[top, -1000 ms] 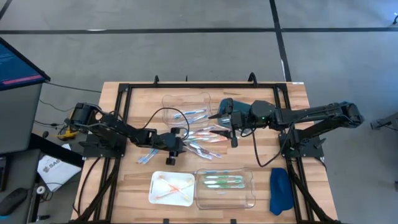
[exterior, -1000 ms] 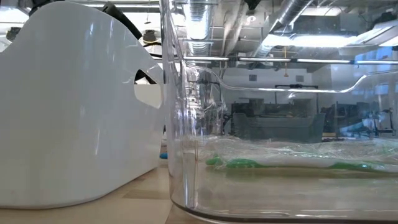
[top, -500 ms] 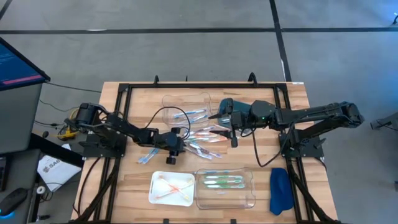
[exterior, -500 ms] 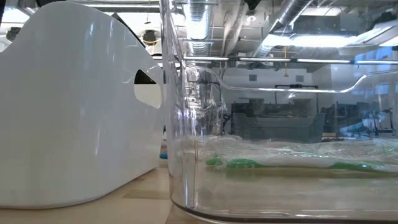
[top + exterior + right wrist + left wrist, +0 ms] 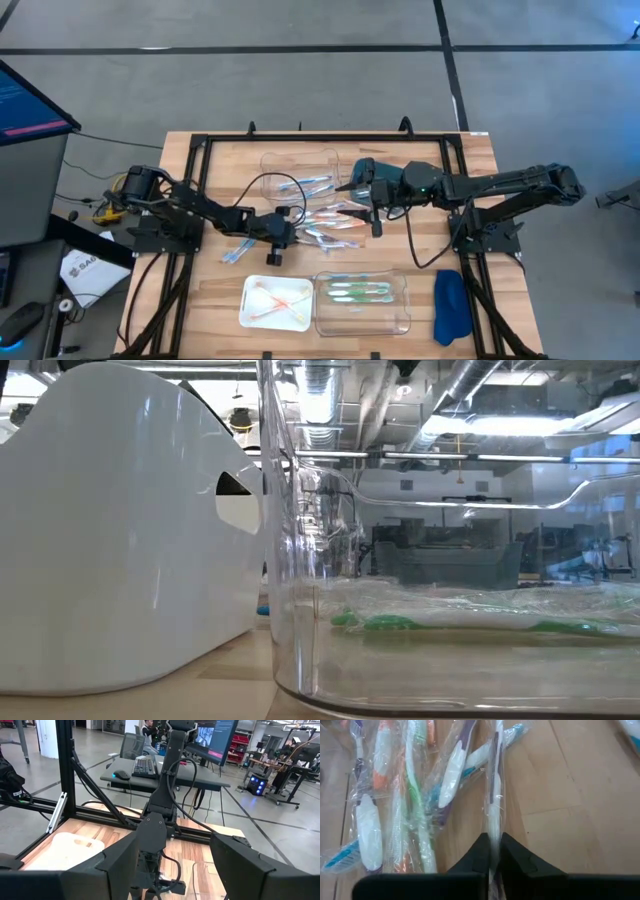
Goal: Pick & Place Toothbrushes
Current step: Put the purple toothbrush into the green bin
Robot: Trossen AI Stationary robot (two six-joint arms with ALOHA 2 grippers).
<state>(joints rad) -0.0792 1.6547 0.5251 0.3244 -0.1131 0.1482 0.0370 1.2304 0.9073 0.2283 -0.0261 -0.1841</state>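
A loose pile of wrapped toothbrushes lies mid-table on the wood, and the left wrist view shows it up close. My left gripper is at the pile's left edge, shut on one purple-and-white wrapped toothbrush. My right gripper hovers open, high above the pile's far side, pointing level toward the left arm, its fingers spread wide with nothing between them. Blue toothbrushes lie in the far clear tray, orange ones in the white tray and green ones in the near clear tray. My left gripper pinches the wrapped toothbrush's near end between its two fingers. The fingers slant down from the table's left side and lie roughly along the toothbrush. The rest of the toothbrush stretches away from the fingers and lies on the table beside the pile.
A white tray and a clear tray stand side by side at the near edge; in the low view they fill the picture as the white wall and the clear wall. Another clear tray is far back. A blue cloth lies near right.
My left gripper has shut on a wrapped toothbrush at the pile's left edge while staying in about the same place.
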